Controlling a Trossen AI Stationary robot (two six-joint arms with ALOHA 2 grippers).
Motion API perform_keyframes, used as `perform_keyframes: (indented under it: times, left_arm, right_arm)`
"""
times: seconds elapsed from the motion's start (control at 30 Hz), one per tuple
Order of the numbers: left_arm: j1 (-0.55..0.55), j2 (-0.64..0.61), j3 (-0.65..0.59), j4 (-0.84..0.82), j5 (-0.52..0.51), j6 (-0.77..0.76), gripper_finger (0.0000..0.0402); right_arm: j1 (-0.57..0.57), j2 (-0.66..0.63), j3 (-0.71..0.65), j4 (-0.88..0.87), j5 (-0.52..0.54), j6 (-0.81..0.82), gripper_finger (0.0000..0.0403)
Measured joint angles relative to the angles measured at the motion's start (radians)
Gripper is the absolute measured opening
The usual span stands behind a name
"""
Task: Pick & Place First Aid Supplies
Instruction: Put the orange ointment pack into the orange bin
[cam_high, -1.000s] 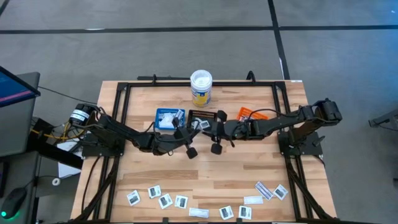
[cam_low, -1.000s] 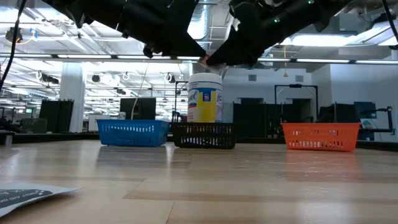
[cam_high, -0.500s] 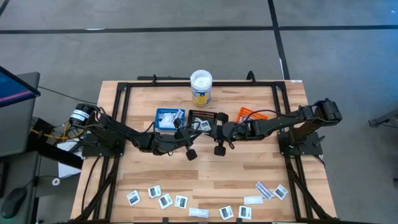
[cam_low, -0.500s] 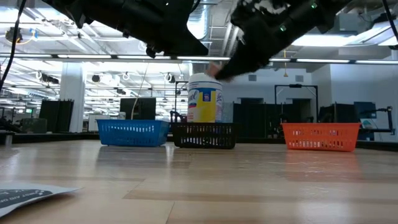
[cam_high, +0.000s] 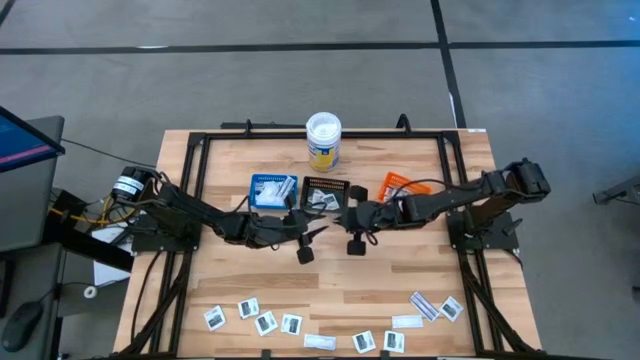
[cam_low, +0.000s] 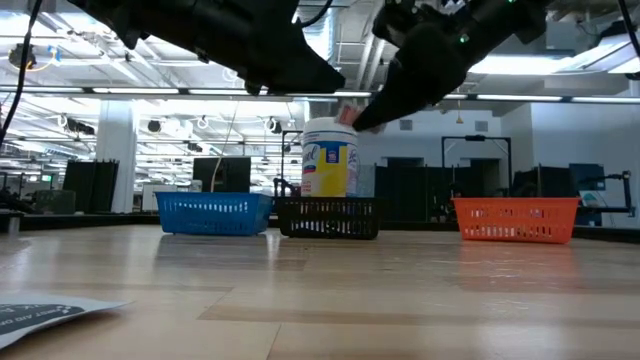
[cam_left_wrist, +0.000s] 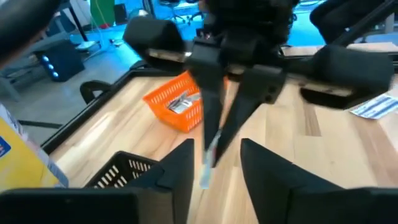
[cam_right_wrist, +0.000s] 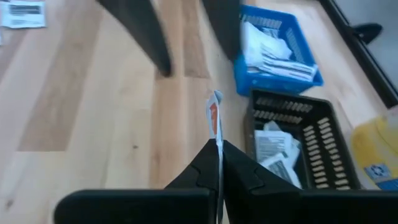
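Handoff step, frame centre in the high view: right tool (cam_right_wrist: 217, 163) is clamped on a thin white-and-orange packet (cam_right_wrist: 214, 118); left tool (cam_left_wrist: 214, 163) faces it, fingers apart, empty. Packet hangs above the table (cam_high: 400, 280) near the black tray (cam_high: 322, 189). Next, I'd guess: carry it over the orange tray (cam_high: 397, 184) and release.

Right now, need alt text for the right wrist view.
The right gripper is shut on a thin white-and-orange packet, held edge-on above the wooden table. Beyond it sit a black tray and a blue tray, both holding white packets.
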Motion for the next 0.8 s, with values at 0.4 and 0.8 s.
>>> perform_keyframes:
  times: [0.4, 0.8]
  left_arm:
    - [0.002, 0.015, 0.0, -0.017, 0.038, 0.0, 0.0162]
    - [0.005, 0.015, 0.0, -0.013, 0.048, 0.001, 0.0021]
  right_arm:
    - [0.07, 0.0, 0.049, 0.0, 0.0, -0.032, 0.0002]
    - [0.07, 0.0, 0.051, -0.003, 0.008, -0.034, 0.0001]
